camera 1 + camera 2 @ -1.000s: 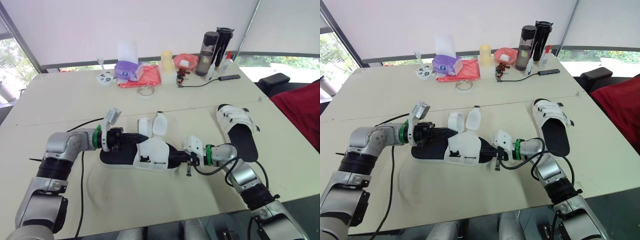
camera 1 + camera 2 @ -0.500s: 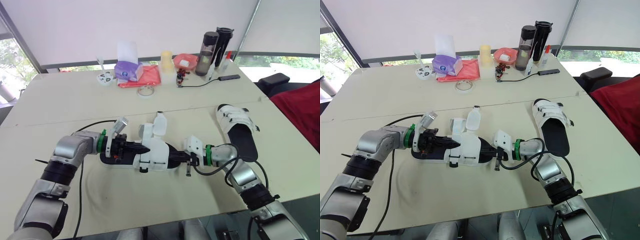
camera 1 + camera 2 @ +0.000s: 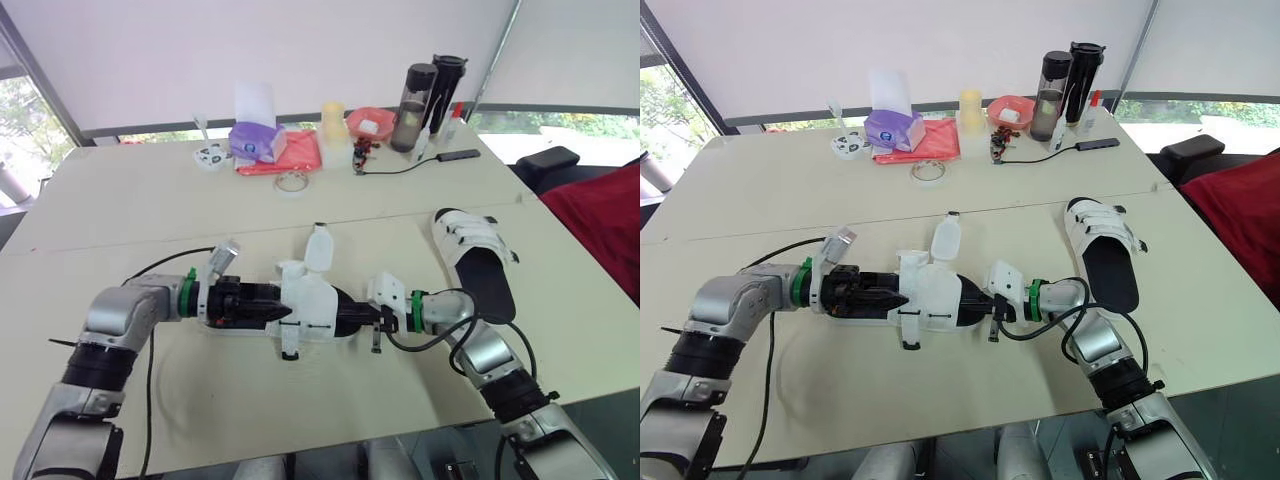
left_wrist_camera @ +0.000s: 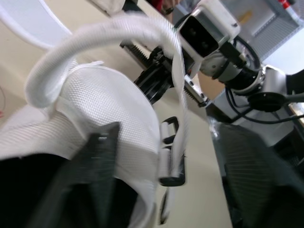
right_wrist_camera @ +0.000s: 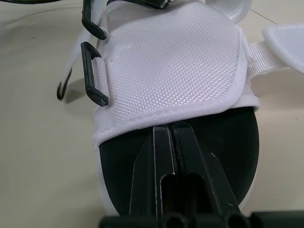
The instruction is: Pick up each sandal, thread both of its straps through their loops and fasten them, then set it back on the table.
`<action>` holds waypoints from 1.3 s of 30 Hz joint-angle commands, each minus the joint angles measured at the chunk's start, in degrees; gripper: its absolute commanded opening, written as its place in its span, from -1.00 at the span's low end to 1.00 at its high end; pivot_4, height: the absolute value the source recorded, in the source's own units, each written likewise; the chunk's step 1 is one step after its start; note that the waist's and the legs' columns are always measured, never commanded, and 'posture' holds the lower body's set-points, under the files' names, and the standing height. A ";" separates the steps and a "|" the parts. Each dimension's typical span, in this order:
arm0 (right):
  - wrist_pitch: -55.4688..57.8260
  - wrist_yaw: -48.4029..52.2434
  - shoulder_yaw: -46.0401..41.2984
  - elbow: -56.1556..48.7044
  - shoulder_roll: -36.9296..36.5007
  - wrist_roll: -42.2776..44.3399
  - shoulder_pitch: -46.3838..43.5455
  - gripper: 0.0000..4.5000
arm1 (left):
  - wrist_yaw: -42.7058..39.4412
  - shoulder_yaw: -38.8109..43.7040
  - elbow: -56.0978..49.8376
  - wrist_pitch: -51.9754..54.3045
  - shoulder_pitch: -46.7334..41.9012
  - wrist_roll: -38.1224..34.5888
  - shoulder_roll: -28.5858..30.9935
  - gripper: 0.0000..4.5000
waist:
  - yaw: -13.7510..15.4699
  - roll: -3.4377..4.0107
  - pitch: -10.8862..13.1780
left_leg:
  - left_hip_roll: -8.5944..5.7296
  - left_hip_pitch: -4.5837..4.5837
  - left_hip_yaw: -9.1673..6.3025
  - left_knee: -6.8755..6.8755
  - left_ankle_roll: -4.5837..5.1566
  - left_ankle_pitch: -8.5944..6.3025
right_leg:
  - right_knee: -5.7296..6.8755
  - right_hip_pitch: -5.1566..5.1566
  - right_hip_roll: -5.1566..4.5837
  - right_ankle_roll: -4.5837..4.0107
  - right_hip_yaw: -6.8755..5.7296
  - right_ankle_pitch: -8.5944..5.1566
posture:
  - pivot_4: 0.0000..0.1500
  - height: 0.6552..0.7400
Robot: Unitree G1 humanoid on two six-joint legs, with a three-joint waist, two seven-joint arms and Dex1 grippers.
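Note:
A white sandal with a black sole (image 3: 310, 305) lies at mid-table between my two grippers. My left gripper (image 3: 268, 303) reaches in from the heel side; in the left wrist view its fingers (image 4: 95, 175) stand wide apart beside the white upper, holding nothing. One loose strap (image 3: 318, 247) stands upright, and another (image 4: 109, 35) curls over the upper. Black loops (image 5: 95, 80) sit along the near side. My right gripper (image 3: 352, 318) is shut, with its tips resting on the footbed under the toe of the upper. A second sandal (image 3: 475, 258) lies to the right with its straps across.
Along the table's back stand a purple tissue pack (image 3: 255, 140), a red cloth (image 3: 292, 155), a tape roll (image 3: 293, 181), a yellow cup (image 3: 333, 117), a pink bowl (image 3: 372, 123) and two dark bottles (image 3: 418, 92). A black cable (image 3: 400, 166) runs there. A dark red object (image 3: 600, 225) lies off the right edge.
My left gripper brought the rear strap over toward the near side, then drew back slightly and opened. That strap now curls over the upper, and the sandal has stayed in about the same place. The right arm stayed put.

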 commanded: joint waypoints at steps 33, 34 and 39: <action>0.84 -0.56 1.87 4.19 1.33 -3.36 1.55 -1.00 | 20.63 1.94 -20.22 -3.61 24.40 -3.21 -0.98 0.89 | 0.04 -0.14 -0.21 | 0.04 0.01 0.15 -0.12 -0.18 -0.11 | -0.10 -0.07 -0.25 -0.17 0.03 0.01 | 1.00 1.00; 0.89 -0.68 1.91 3.96 1.33 -3.41 1.74 -1.00 | 20.89 1.51 -19.95 -3.53 23.56 -3.22 -1.55 0.89 | 0.06 -0.14 -0.21 | 0.04 0.01 0.15 -0.12 -0.18 -0.11 | -0.11 -0.07 -0.25 -0.17 0.03 0.01 | 1.00 1.00; 1.33 -1.28 2.01 2.64 1.13 -3.39 3.02 -1.00 | 20.66 0.51 -19.65 -1.83 20.60 -4.59 -3.17 0.66 | 0.27 -0.15 -0.22 | 0.02 0.01 0.13 -0.12 -0.17 -0.11 | -0.10 -0.05 -0.25 -0.16 0.00 0.01 | 1.00 1.00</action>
